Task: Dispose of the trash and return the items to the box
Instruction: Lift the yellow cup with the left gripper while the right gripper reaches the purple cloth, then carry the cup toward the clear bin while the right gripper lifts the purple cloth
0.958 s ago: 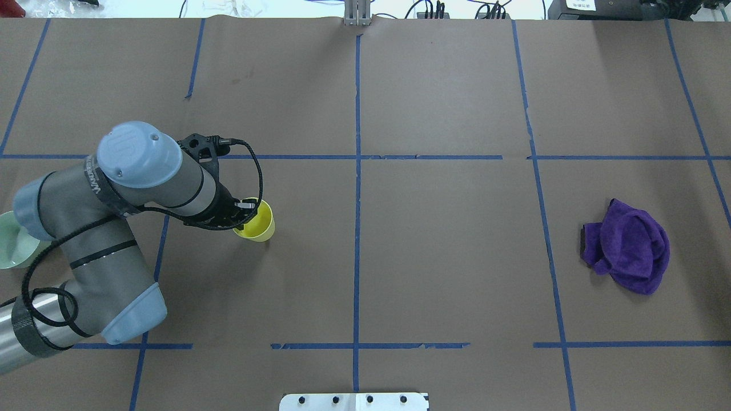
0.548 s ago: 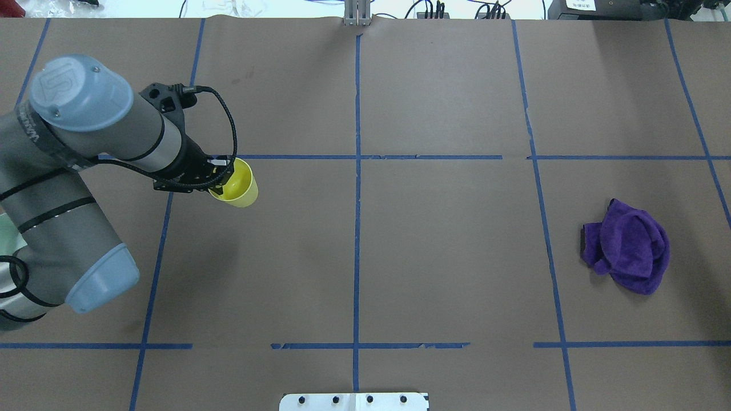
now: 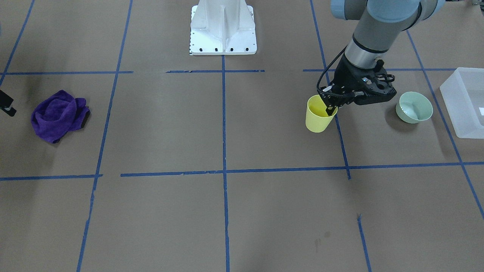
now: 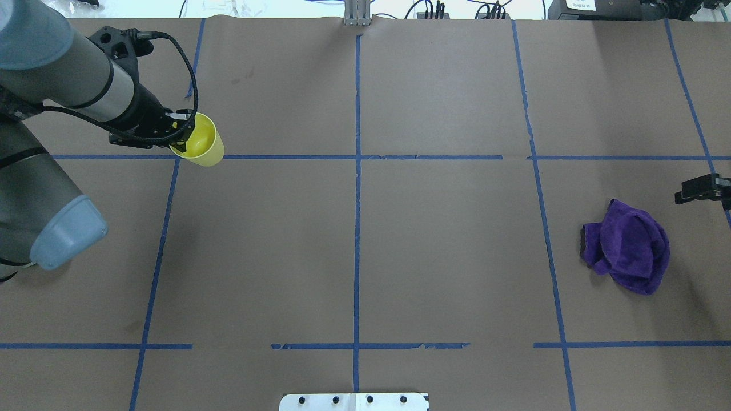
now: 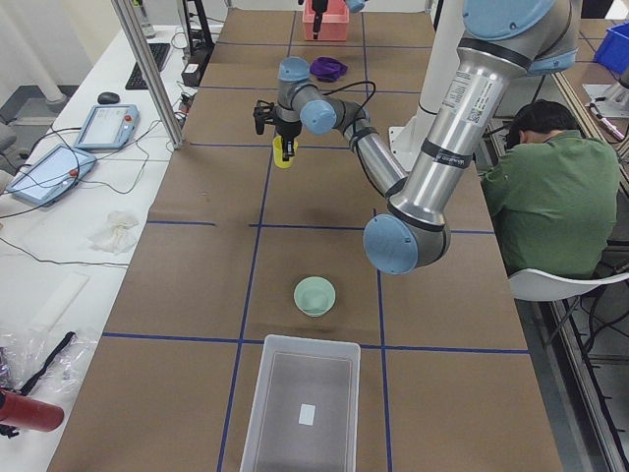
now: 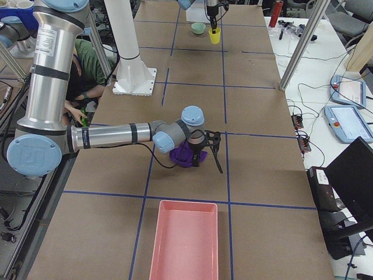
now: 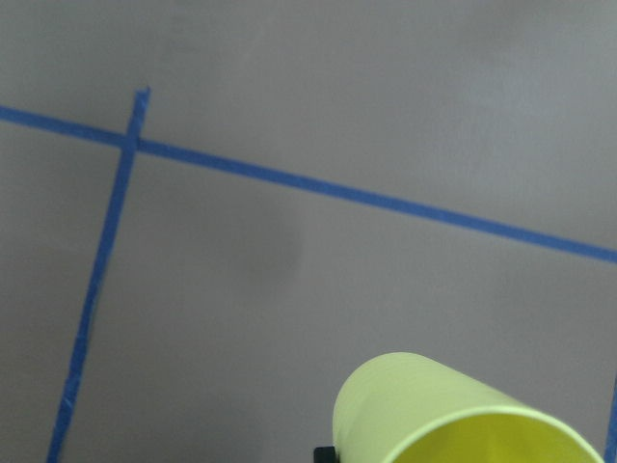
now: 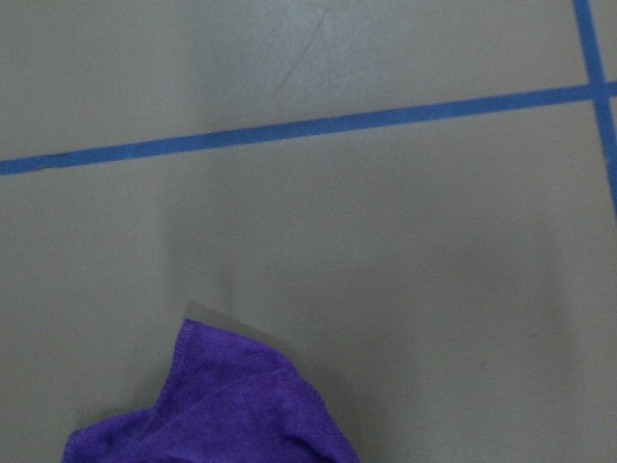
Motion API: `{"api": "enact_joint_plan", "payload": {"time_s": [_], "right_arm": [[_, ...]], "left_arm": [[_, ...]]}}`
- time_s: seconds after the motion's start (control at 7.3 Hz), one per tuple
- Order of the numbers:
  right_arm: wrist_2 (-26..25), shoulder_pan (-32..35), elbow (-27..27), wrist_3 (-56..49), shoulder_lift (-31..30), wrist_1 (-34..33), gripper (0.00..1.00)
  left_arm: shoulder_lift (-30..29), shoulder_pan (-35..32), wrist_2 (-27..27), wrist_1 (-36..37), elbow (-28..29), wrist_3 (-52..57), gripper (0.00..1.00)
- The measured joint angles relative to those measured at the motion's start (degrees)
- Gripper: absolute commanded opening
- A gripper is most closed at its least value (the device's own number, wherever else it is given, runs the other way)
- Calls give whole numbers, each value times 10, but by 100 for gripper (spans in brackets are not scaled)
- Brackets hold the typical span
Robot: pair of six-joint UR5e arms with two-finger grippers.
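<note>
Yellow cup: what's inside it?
The yellow cup holds one finger of the left pincer, clamped on the rim. The visible inner wall is bare; the bottom is partly hidden behind that finger.

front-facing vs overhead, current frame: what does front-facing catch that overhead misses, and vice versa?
Front-facing only: the green bowl standing on the table next to the left arm, and part of the clear bin at the frame edge. Neither shows in the overhead.
Overhead only: the cables along the table's far edge.
Both: the left gripper shut on the rim of the yellow cup, one finger inside it; the purple cloth on the opposite side of the table; and the white base plate.
</note>
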Motion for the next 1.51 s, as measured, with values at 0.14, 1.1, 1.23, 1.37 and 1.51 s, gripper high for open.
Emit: {"api": "enact_joint_plan", "payload": {"time_s": [0.14,1.1,1.23,1.37,1.51], "right_arm": [[-38,-55,0,56,-1,20,100],[-96,-146,-19,99,19,26,0],[-95,-146,-18,97,20,26,0],[-91,-142,-12,96,21,26,0],[-84,-133,-1,95,21,23,0]], "left_arm": [[1,-27,0,14,0,49,0],[10,-78,0,25,2,146,0],[10,-78,0,25,2,151,0],[13,-80,0,25,1,158,0],[19,-87,0,26,0,177,0]]}}
